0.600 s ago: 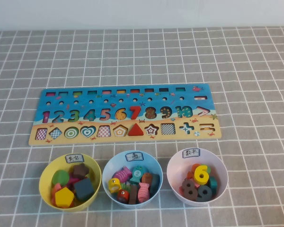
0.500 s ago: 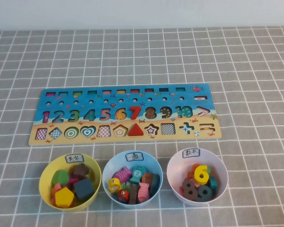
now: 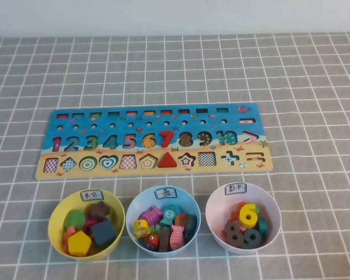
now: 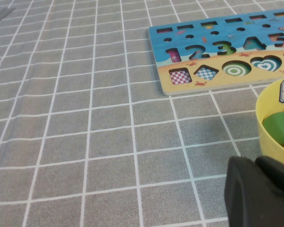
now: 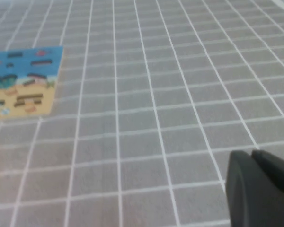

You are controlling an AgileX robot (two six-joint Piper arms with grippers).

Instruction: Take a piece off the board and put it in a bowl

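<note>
Neither arm shows in the high view. Only a dark corner of each set of jaws pokes into its own wrist picture. The left gripper (image 4: pixel 260 191) hangs low over the bench (image 4: pixel 85 118), just beside the yellow bowl (image 4: pixel 274 111), near the board's end where the numbers start. The right gripper (image 5: pixel 260 187) hangs over bare checked cloth, well apart from the board's other end. Both sets of jaws are closed, and nothing is held that I can see.

Moving outward, the board (image 3: pixel 151 140) lies across the middle of the bench (image 3: pixel 315 76). Most of its cutouts stand empty. The red triangle piece (image 3: pixel 168 160) sits seated in its cutout in the row of shapes along the sandy edge, between the pentagon hole and the star hole. A red 7 (image 3: pixel 166 139) sits in the number row just behind it.

Nearer the robot stand three bowls in a line: the yellow bowl (image 3: pixel 86 223) on the robot's left, already holding several shape blocks; a light blue bowl (image 3: pixel 163 221) in the middle; and a pale pink bowl (image 3: pixel 243 217) on the right, full of numbers.

As I judge it, this piece's turn has not begun. The triangle is untouched on the board, and the reach, the lift and the carry to the yellow bowl are all left to do.
</note>
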